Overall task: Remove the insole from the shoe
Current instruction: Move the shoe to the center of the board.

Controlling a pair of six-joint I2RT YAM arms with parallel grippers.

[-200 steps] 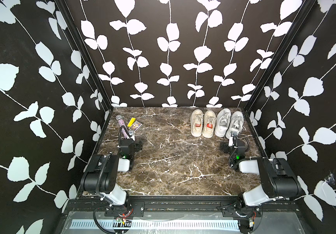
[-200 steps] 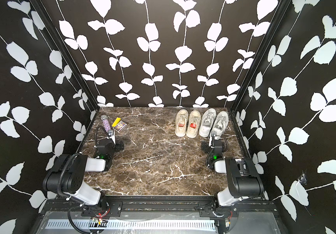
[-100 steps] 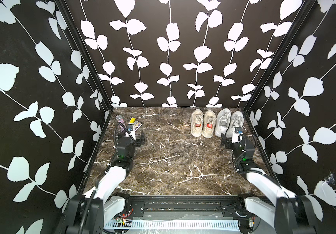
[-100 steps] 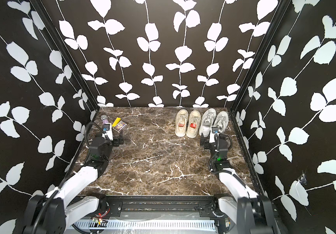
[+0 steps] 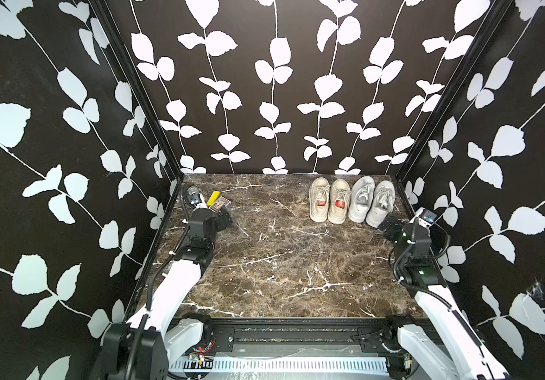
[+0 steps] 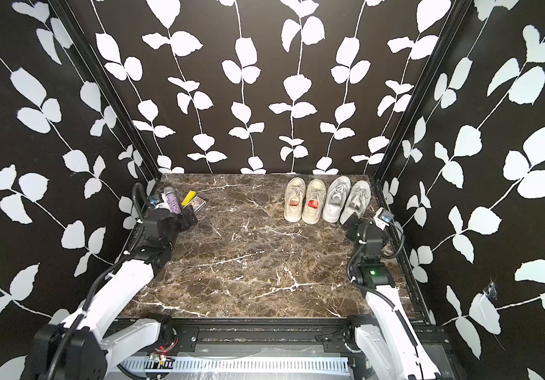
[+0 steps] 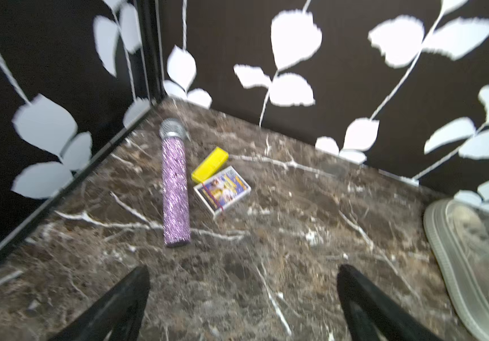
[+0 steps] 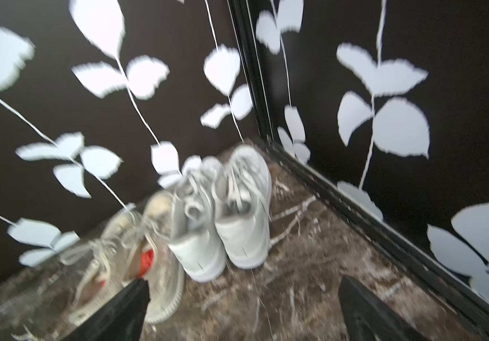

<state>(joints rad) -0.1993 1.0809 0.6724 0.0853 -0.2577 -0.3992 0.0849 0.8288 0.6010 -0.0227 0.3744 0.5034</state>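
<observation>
Two pairs of shoes stand at the back right of the marble table, toes to the rear wall. The beige pair shows an insole with a red heel patch inside each shoe. To its right is a grey-white pair. My right gripper hovers open just behind the grey pair's heels, nothing between its fingers. My left gripper is open and empty over bare marble at the back left, far from the shoes.
A glittery purple microphone, a yellow box and a printed card box lie in the back left corner, just beyond my left gripper. Leaf-patterned walls close in three sides. A beige shoe's side shows in the left wrist view.
Both arms have unfolded from their low poses and reached toward the back of the table. The right gripper now sits close behind the grey shoes. Both grippers stayed open.
</observation>
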